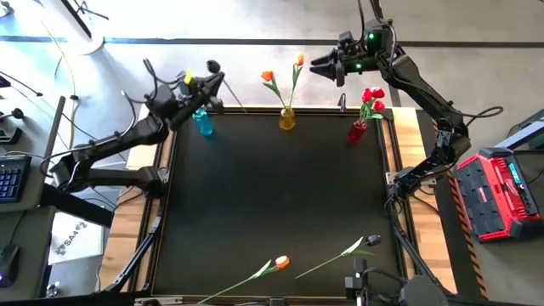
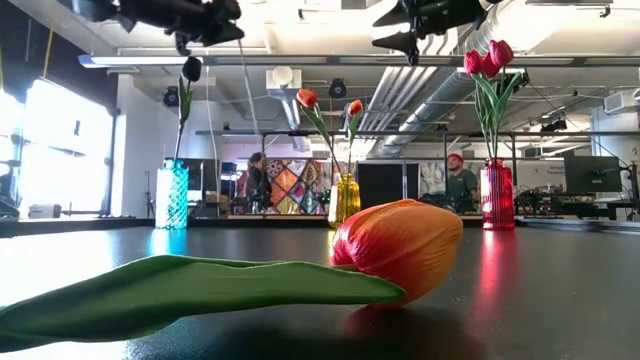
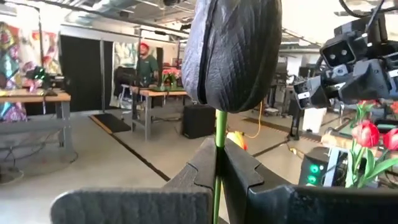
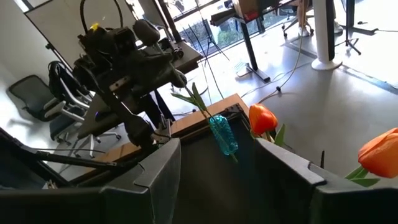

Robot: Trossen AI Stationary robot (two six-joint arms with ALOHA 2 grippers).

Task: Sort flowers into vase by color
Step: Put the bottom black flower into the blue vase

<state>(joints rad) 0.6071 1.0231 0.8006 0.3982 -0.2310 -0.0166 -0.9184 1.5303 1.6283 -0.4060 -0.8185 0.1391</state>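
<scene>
A black tulip (image 3: pixel 233 53) stands upright in the blue vase (image 1: pixel 202 123) at the table's far left, with my left gripper (image 1: pixel 217 82) shut on another, right of the vase. The held tulip's stem slants down to the right, away from the vase. At the far edge, the yellow vase (image 1: pixel 287 119) holds two orange tulips and the red vase (image 1: pixel 358 131) holds red ones. An orange tulip (image 1: pixel 281 263) and another black tulip (image 1: pixel 372 241) lie flat near the near edge. My right gripper (image 1: pixel 316 65) hangs open and empty beyond the far edge, between the yellow and red vases. My left gripper pinches the held black tulip's stem (image 3: pixel 217 134) just under the head, between its two fingers (image 3: pixel 199 168). The fingers come about level from the table's left and lie across the stem. The head stands upright above them and the stem hangs below to the right, clear of the blue vase.
A red toolbox (image 1: pixel 497 191) sits off the table's right side and a keyboard (image 1: pixel 8 178) off its left. People (image 2: pixel 458 180) stand in the room behind. The dark tabletop (image 1: pixel 272 195) between the vases and the lying tulips is bare.
</scene>
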